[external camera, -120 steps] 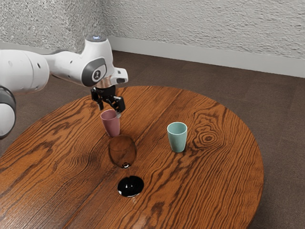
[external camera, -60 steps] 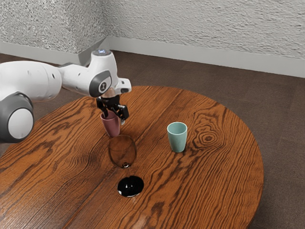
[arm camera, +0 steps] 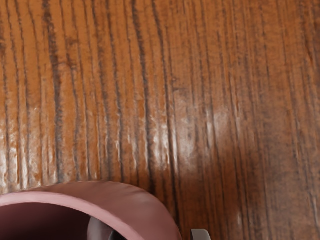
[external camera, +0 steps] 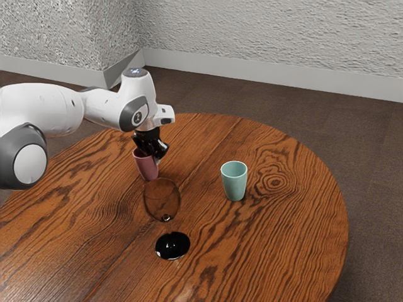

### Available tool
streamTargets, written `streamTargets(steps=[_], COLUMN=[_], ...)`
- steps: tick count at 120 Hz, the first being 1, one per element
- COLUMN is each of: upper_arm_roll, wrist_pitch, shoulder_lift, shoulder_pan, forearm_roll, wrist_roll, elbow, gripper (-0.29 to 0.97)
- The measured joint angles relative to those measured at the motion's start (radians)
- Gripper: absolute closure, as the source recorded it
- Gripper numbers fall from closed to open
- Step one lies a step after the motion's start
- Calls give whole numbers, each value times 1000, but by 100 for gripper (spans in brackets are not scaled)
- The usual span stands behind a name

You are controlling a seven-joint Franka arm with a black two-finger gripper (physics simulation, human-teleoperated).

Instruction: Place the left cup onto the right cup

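The pink cup (external camera: 147, 167) stands upright on the round wooden table (external camera: 277, 245), toward the exterior view's left. My gripper (external camera: 151, 151) is down on its rim, shut on the wall nearest the teal cup. In the wrist view the pink cup's rim (arm camera: 105, 197) curves just under the hand, one fingertip (arm camera: 98, 231) inside it and the other (arm camera: 199, 233) outside. The teal cup (external camera: 233, 180) stands upright about two cup heights away, toward the exterior view's right, with nothing touching it.
A clear wine glass stands on the table in front of the pink cup. Its foot, a black disc (external camera: 172, 245), lies nearer the front edge. A rough grey wall and brown floor surround the table.
My hand has come down from just above the pink cup onto its rim, and the fingers have drawn together on the wall. Neither cup has shifted.
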Motion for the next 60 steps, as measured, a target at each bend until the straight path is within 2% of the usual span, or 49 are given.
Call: streamTargets(steps=[18,34,60], upper_arm_roll=[0,-9,-96], wrist_pitch=[6,3,-69], shoulder_lift=[1,-5,-36], shoulder_pan=[0,0,-5], forearm_roll=[-3,-3,26], wrist_roll=[0,-1,-24], elbow=[0,13,88], gripper=[72,75,77])
